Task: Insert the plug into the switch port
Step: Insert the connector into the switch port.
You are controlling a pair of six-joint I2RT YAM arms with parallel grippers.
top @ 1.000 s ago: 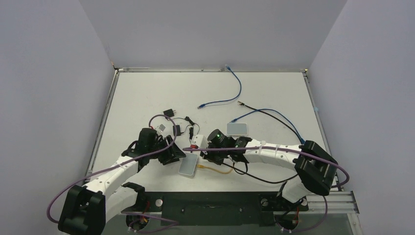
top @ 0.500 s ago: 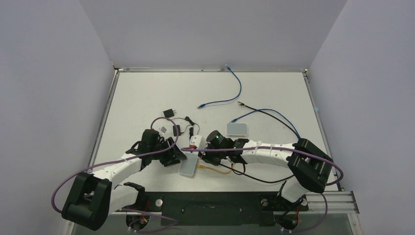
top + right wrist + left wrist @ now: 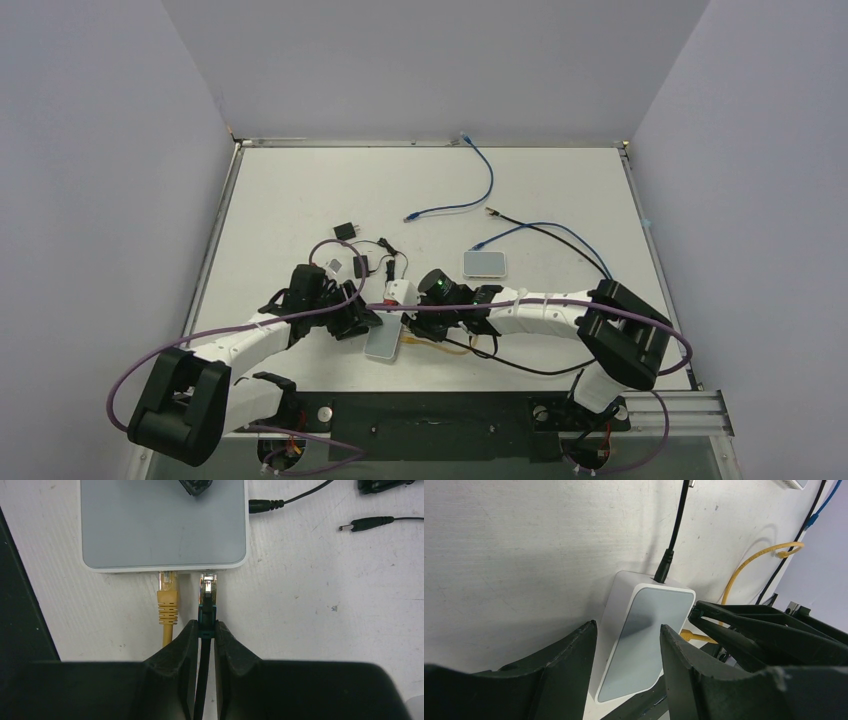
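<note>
Pale walls enclose a scuffed white worktop; all activity lies close to the middle of its near edge.

**Left.** The left gripper has its jaws spread about a flat white box with rounded corners and a pale grey face. One finger stands beside the side wall towards the worktop's left edge and the other reaches over the grey face. Whether either finger presses on the box cannot be told.

**Centre.** The box lies flat and has not moved over the last second.

**Right.** The right gripper is clamped on the dark boot behind the clear-tipped plug of a black cable. Within that second the right arm has slid leftward, bringing the plug up to the box. Its nose now stands at the mouth of the socket in the thin side wall facing the worktop's right edge. It sits just beside a seated yellow-booted plug. Alignment therefore looks finished and the seating push looks outstanding, since most of the clear body remains outside.

**Views.** The top external view hides plug and socket beneath the right wrist; only the right wrist view shows them lined up. Only the left wrist view shows how the left fingers flank the box.
</note>
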